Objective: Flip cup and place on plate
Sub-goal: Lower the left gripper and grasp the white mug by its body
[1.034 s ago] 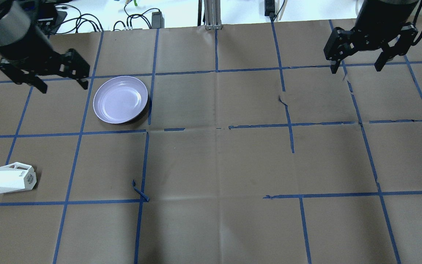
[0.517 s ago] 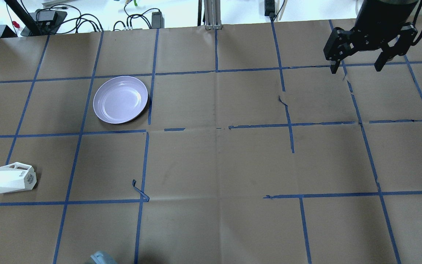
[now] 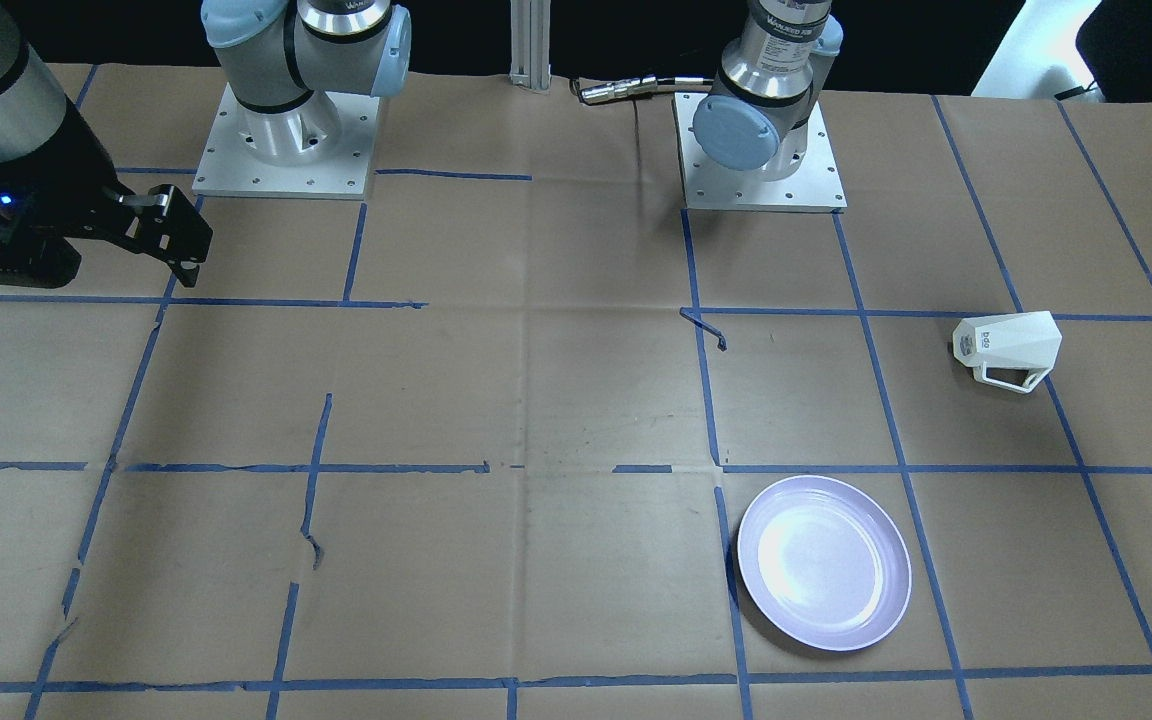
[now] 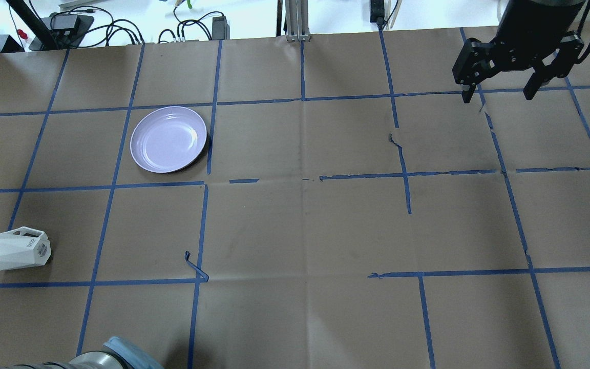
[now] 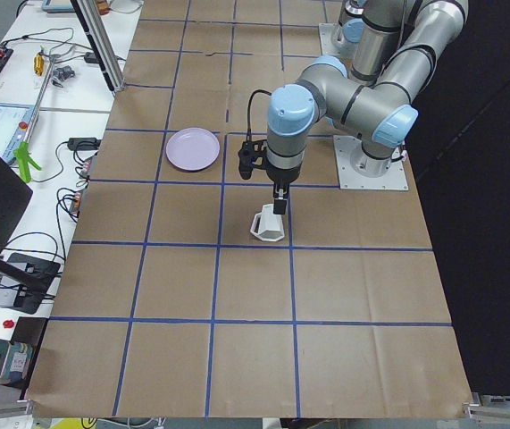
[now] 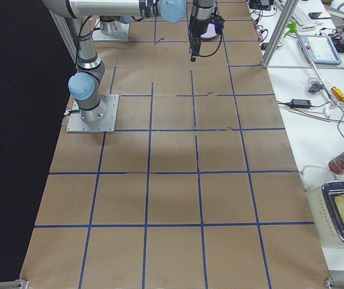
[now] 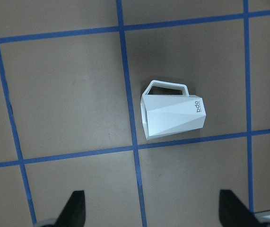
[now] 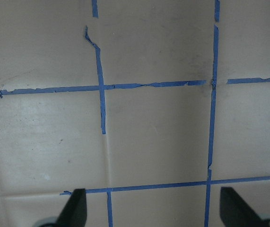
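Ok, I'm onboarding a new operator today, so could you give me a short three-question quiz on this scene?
1. True or false: the plate holds nothing.
2. The cup is: A) standing upright, B) lying on its side, C) held in a gripper.
3. Fill in: the left gripper has its jaws ___.
Key: 1 true; 2 B; 3 open.

There are 1 cup (image 4: 15,250), 1 plate (image 4: 168,139), 1 left end effector (image 7: 153,210) and 1 right end effector (image 4: 498,95).
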### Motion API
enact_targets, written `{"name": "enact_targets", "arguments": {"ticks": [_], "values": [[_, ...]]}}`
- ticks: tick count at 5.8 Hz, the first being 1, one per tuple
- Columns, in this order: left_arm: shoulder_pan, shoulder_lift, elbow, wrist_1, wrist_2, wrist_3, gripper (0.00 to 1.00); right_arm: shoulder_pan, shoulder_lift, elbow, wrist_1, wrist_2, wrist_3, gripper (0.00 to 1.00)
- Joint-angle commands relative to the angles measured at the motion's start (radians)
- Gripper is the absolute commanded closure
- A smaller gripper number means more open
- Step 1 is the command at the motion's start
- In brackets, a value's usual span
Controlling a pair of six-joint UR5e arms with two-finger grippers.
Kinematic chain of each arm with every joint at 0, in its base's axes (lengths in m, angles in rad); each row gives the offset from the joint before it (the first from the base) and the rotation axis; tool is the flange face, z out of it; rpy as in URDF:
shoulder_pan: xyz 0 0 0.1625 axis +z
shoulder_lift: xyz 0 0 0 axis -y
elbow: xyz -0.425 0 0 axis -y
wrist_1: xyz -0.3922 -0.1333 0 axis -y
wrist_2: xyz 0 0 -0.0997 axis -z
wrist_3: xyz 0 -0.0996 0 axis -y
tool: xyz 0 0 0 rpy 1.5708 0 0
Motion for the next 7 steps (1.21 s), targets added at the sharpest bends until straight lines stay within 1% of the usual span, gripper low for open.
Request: {"name": "enact_targets", "arguments": {"ticks": [1,2,4,5,6,7], "values": [[0.085,-0.104,-0.005,-0.024,-0.132,0.089,0.01,0.000,0.000,0.000,-0.001,0.000,0.000,0.00],[0.134,-0.178,-0.006,-0.086,-0.202,0.115,0.01,0.000,0.000,0.000,0.001,0.000,0.000,0.00],[0.145,-0.316,-0.002,-0.235,-0.300,0.184,0.01,0.000,0.000,0.000,-0.001,0.000,0.000,0.00],[0.167,-0.403,0.003,-0.263,-0.356,0.202,0.01,0.000,0.000,0.000,0.001,0.000,0.000,0.00],[0.196,-0.471,0.010,-0.265,-0.379,0.239,0.01,0.000,0.000,0.000,-0.001,0.000,0.000,0.00],[0.198,-0.516,0.009,-0.271,-0.399,0.268,0.01,0.000,0.000,0.000,0.001,0.000,0.000,0.00]]}}
